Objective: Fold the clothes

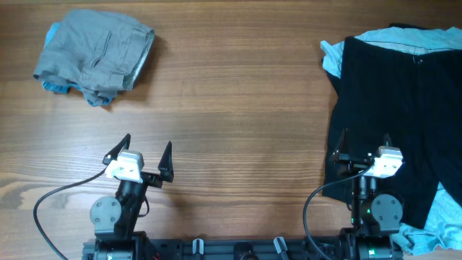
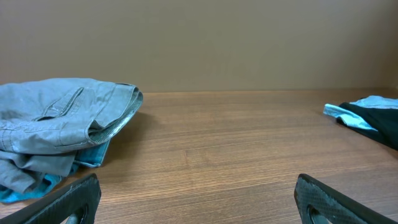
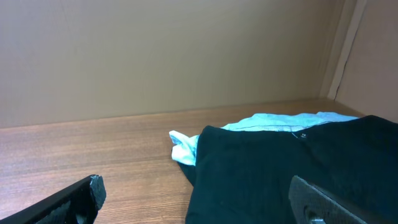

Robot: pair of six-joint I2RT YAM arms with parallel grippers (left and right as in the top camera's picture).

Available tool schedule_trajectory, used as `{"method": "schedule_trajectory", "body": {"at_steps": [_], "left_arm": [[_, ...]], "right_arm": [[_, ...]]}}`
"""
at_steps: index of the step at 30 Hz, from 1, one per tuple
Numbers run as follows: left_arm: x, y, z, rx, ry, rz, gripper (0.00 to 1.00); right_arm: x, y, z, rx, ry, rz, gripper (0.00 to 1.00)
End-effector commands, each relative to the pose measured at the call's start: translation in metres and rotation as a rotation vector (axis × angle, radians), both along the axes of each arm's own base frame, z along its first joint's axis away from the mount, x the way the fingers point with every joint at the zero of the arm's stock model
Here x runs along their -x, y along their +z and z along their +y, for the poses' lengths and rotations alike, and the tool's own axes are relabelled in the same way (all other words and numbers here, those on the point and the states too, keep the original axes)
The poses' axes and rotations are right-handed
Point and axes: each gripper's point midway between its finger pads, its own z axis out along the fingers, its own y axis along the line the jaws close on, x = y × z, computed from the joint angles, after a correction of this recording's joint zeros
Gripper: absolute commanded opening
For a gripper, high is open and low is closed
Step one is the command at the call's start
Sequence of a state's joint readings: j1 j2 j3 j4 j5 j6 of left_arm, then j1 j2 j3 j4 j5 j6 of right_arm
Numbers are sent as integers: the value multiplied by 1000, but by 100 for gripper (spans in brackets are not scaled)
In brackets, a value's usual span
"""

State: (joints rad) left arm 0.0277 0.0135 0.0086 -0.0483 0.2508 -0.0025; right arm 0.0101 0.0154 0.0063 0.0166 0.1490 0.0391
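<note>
A folded grey garment (image 1: 97,52) lies at the table's far left, with a light blue cloth peeking out under it; it also shows in the left wrist view (image 2: 59,121). A black garment (image 1: 401,119) lies spread flat at the right over a light blue cloth (image 1: 333,56), and also shows in the right wrist view (image 3: 298,174). My left gripper (image 1: 141,153) is open and empty near the front edge, above bare wood (image 2: 199,196). My right gripper (image 1: 363,146) is open and empty, hovering over the black garment's left part (image 3: 196,199).
The wooden table (image 1: 238,108) stretches between the two piles. A plain wall stands behind the table's far edge. Cables run from both arm bases at the front edge. More light blue cloth (image 1: 440,224) lies at the front right corner.
</note>
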Motion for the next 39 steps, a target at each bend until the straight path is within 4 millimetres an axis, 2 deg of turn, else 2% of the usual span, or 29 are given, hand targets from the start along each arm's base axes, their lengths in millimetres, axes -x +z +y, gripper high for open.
{"method": "schedule_trajectory", "body": {"at_steps": [1,6,8,10,12,14,17,19,22,27,29,32,34,36,37,39], "left_arm": [[0,-2,2,2,12,4,100],[-1,14,2,1,12,-59,100],[1,17,-3,2,-14,-74,100],[5,40,-14,-1,-84,-172,100],[11,56,-24,-8,-145,-239,100],[15,70,-26,24,-159,-271,100],[23,102,-26,31,-160,-312,100],[21,124,-22,37,-137,-274,100],[8,142,-22,47,-132,-169,100],[-30,162,-28,78,-167,138,100],[-50,167,-28,91,-162,259,100],[-76,172,-31,107,-184,354,100],[-89,175,-40,121,-241,374,100],[-100,173,-48,144,-295,392,100],[-101,171,-53,153,-328,399,100],[-99,169,-61,169,-382,412,100]], "right_arm": [[0,2,2,11,11,-8,100],[-1,9,10,-43,62,-44,100],[-1,6,33,-243,199,-37,100],[2,3,57,-371,337,-2,100],[9,7,81,-413,478,27,100],[15,19,90,-415,535,27,100],[23,58,91,-397,552,-15,100],[22,87,91,-359,546,5,100],[7,92,92,-355,524,162,100],[-36,80,92,-353,474,560,100],[-65,82,91,-221,503,694,100],[-105,93,89,-26,571,779,100],[-133,98,88,-25,568,799,99],[-177,94,86,-41,549,776,100],[-193,87,78,-81,487,775,100],[-220,59,45,-207,255,805,91]]}}
